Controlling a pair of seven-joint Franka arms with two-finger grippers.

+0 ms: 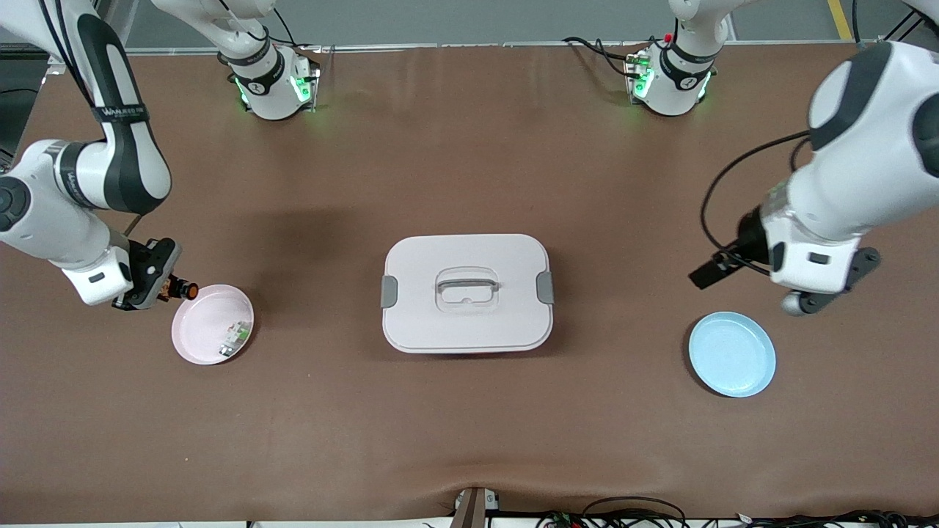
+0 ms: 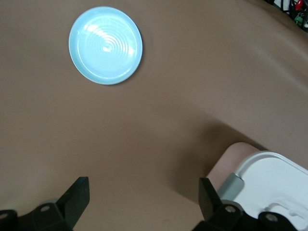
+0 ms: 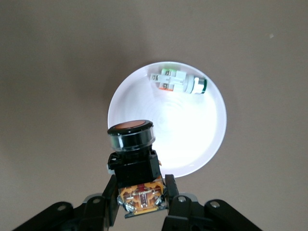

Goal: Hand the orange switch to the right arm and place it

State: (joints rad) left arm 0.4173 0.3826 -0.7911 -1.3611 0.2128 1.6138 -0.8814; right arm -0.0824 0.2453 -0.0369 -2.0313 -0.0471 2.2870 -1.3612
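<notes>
Closest to the front camera is the light blue plate (image 1: 732, 354), sitting bare at the left arm's end of the table, so start there and work down in size. Biggest thing by far is the brown table (image 1: 469, 440), then the white lidded box (image 1: 467, 292) parked in the middle with its grey handle and side clips. Next the two plates, the blue one and the pink plate (image 1: 192, 342) at the right arm's end, which has a small white-and-green part (image 1: 234, 339) lying in it near the rim. Left gripper (image 2: 143, 201) hangs over bare table near the blue plate, fingers spread wide with nothing between them, looks like it's moving back toward its own side. Right gripper (image 3: 140, 202) is over the edge of the pink plate, fingers pinching the black body of the orange switch (image 3: 133, 159), round cap pointing out toward the plate. So the way I read it, the handover part is basically done since the switch is already with the right arm. What's left is the placing, probably down onto that pink plate next to the green part, then letting go
</notes>
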